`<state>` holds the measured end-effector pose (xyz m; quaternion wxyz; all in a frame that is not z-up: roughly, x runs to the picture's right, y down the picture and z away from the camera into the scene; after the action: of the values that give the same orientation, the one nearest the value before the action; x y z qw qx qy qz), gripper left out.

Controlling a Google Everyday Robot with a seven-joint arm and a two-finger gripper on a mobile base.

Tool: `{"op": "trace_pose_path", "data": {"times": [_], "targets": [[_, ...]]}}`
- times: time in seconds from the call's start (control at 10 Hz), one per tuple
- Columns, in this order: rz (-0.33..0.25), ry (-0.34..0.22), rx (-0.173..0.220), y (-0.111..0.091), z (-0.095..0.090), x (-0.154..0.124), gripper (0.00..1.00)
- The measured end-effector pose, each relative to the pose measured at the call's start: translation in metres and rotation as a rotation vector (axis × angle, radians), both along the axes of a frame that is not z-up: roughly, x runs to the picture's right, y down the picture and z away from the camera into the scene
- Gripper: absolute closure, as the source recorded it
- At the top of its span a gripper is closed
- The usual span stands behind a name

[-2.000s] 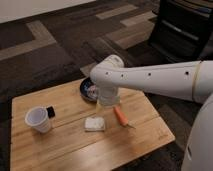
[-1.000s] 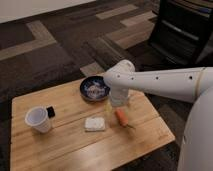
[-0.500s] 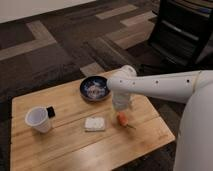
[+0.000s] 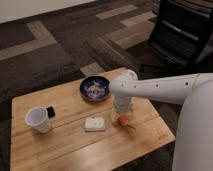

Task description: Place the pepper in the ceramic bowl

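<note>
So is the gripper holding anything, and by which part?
Nothing held: the gripper hangs open right over the pepper, which lies on the table.

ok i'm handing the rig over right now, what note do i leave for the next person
Tool: open, low over the table, directly above the pepper, no grip yet.
Pepper: lying on the table to the right of the pale block, partly hidden by the tool.
Ceramic bowl: toward the table's far edge, beyond and left of the tool, with no pepper in it.
Done: tool lined up over the pepper.
Left: close on the pepper, lift it, carry it to the bowl, release.
</note>
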<state>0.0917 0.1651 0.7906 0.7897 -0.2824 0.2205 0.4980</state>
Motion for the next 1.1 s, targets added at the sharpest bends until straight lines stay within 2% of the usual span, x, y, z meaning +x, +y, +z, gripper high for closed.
{"op": "trace_pose_path", "data": {"times": [0.4, 0.5, 0.7, 0.8, 0.9, 1.0, 1.1], "targets": [[0.007, -0.005, -0.012, 0.007, 0.006, 0.0, 0.35], [0.013, -0.005, -0.015, 0.007, 0.007, 0.0, 0.4], [0.027, 0.004, -0.014, 0.006, 0.008, 0.0, 0.62], [0.034, 0.013, -0.014, 0.004, 0.006, 0.001, 0.8], [0.036, 0.019, -0.014, 0.002, 0.004, 0.002, 0.91], [0.037, 0.027, -0.019, -0.001, 0.001, 0.002, 0.98], [0.03, 0.041, -0.022, -0.01, -0.008, -0.002, 1.0]]}}
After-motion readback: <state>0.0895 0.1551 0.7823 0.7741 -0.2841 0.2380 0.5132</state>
